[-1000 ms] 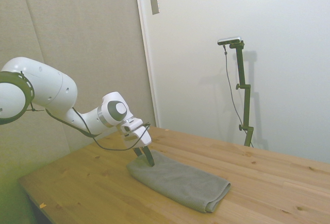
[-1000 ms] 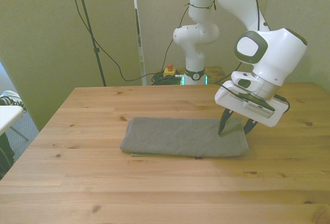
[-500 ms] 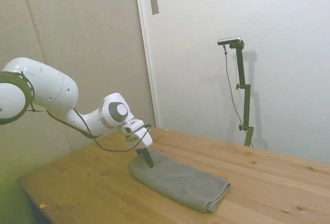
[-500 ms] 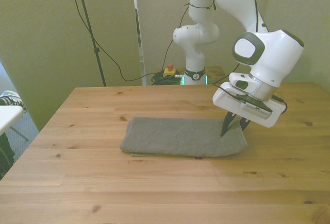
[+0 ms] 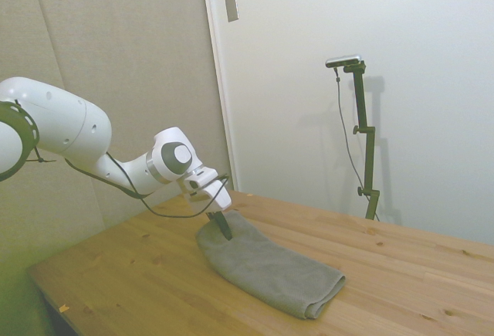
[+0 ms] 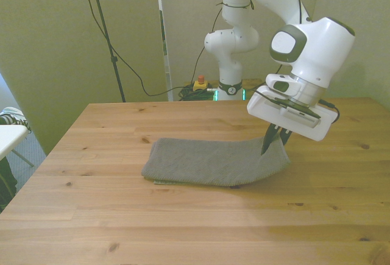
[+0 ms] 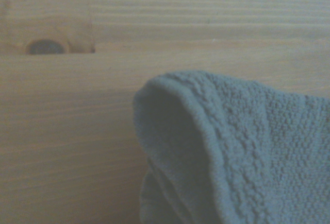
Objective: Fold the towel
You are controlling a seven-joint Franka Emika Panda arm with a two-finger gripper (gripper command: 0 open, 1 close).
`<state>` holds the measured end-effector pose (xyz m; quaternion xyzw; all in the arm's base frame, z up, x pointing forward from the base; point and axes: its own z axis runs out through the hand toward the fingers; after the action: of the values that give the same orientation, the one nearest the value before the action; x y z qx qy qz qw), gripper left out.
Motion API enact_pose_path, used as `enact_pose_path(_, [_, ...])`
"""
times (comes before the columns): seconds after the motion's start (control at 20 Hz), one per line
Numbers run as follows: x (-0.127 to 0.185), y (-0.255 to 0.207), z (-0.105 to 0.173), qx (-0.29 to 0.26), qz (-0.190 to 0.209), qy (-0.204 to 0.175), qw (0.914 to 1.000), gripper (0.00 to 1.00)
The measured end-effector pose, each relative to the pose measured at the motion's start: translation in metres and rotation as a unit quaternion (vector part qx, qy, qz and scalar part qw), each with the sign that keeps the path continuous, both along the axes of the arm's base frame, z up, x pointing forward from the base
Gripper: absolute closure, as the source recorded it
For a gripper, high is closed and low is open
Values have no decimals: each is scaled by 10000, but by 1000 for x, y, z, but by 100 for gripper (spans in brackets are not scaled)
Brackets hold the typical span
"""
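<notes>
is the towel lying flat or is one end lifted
One end lifted: the grey-olive terry towel curls up where the end effector pinches it.

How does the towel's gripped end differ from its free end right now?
The gripped end of the towel is raised off the table and curls up, pinched by the gripper. The free end lies flat on the wood, untouched. Both show the same grey-olive terry, folded in layers.

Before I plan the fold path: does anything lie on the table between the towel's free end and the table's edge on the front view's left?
Nothing: bare table beside the towel, front view.
</notes>
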<state>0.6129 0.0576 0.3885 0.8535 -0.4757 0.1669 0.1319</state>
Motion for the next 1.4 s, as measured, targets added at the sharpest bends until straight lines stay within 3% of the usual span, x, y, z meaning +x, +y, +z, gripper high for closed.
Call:
enact_pose_path(0.5, [-38,-58,58,323,-90,-327,9989,100])
enact_pose_path(0.9, [-52,-139,48,720,-329,-482,9957,100])
enact_pose_path(1.35, [-61,-192,54,1101,-494,-572,9910,100])
enact_pose_path(1.4, [-63,-200,54,1147,-536,-575,9903,0])
